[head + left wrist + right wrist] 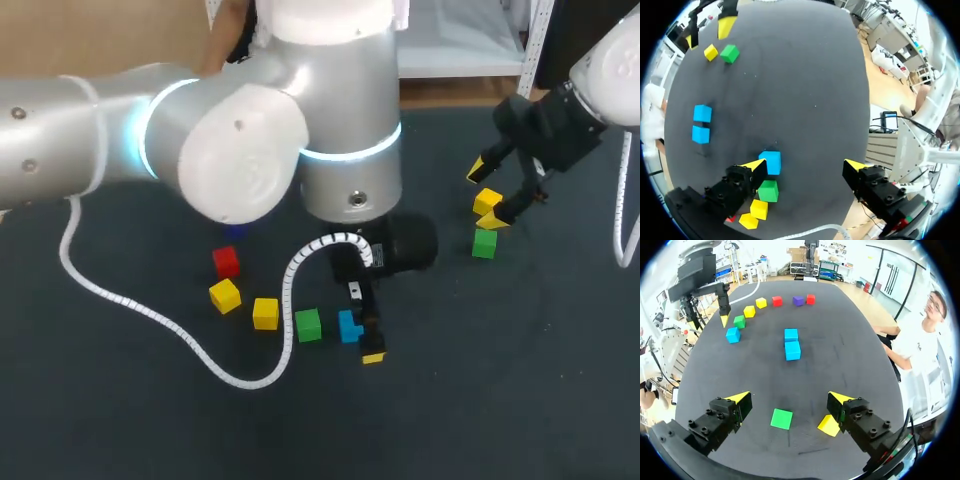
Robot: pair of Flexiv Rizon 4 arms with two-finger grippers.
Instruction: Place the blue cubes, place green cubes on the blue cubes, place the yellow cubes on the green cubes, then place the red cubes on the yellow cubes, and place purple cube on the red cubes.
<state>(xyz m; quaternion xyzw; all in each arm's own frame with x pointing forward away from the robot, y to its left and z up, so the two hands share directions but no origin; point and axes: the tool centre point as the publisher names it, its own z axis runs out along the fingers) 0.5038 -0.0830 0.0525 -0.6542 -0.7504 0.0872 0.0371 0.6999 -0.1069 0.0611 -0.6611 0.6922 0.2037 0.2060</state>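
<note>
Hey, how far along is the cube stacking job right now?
Done: two blue cubes already sit side by side. In hand: nothing; the open left gripper straddles a third blue cube, the open right gripper hovers over a green cube. Left: all stacking; no cube sits on another.

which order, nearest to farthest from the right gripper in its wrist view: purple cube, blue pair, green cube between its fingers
1. green cube, between the tips of the right gripper
2. blue pair, ahead, mid-table
3. purple cube, far row

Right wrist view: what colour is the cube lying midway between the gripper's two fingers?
Green. The cube shows best in the right wrist view.
</note>
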